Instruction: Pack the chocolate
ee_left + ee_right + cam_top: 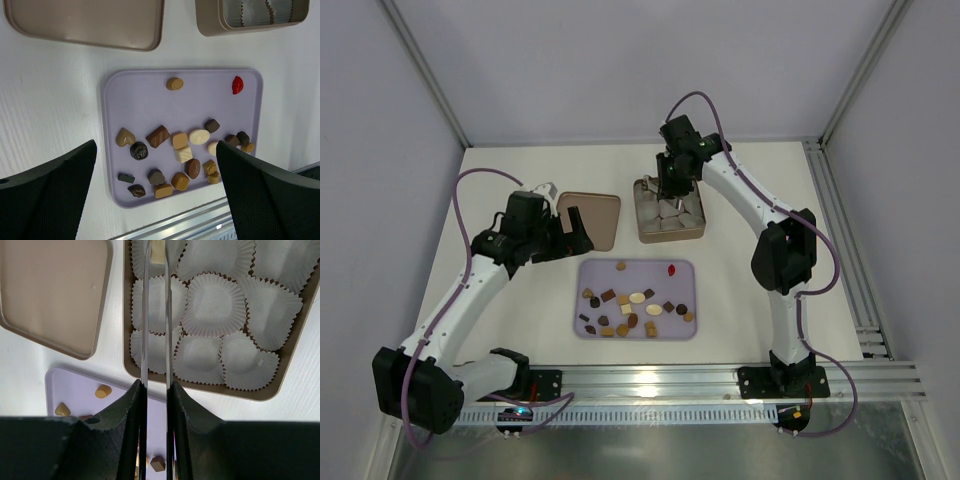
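Chocolate [158, 136] mostly along the tray's [145, 100] near edge

The rounded rectangular plastic tray [135, 90] is pale lavender. The small bite-size chocolate pieces [180, 140] on it are dark brown, caramel and cream, plus 1 glossy red piece [237, 85]. The crinkled paper cups [215, 305] are white, pleated, inside a square gold-brown metal tin [280, 385]. Silver blades of the right gripper [156, 247] flank a cream square chocolate piece [157, 256].
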### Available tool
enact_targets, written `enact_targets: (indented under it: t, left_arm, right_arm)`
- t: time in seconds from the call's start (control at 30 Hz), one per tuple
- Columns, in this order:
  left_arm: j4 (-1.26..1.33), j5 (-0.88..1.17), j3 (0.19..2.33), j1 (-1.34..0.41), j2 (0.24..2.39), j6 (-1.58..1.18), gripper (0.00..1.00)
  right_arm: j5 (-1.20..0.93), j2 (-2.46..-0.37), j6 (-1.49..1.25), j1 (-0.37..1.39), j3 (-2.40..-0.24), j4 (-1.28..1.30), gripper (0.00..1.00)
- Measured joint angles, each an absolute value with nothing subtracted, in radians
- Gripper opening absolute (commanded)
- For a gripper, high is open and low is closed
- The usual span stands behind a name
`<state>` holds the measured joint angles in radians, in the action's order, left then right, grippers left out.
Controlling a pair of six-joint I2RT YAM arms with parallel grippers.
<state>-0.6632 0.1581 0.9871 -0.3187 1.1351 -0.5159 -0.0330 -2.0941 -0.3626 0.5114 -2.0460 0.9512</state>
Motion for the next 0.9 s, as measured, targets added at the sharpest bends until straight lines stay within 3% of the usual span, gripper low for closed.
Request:
enact_targets:
  t: [0.9]
  left_arm:
    - [-0.663,0.159,0.987,-0.319,1.135,-0.516,1.0]
  right_arm:
    - [-0.032,-2.11,-0.369,0.511,-2.046,0.951,0.42]
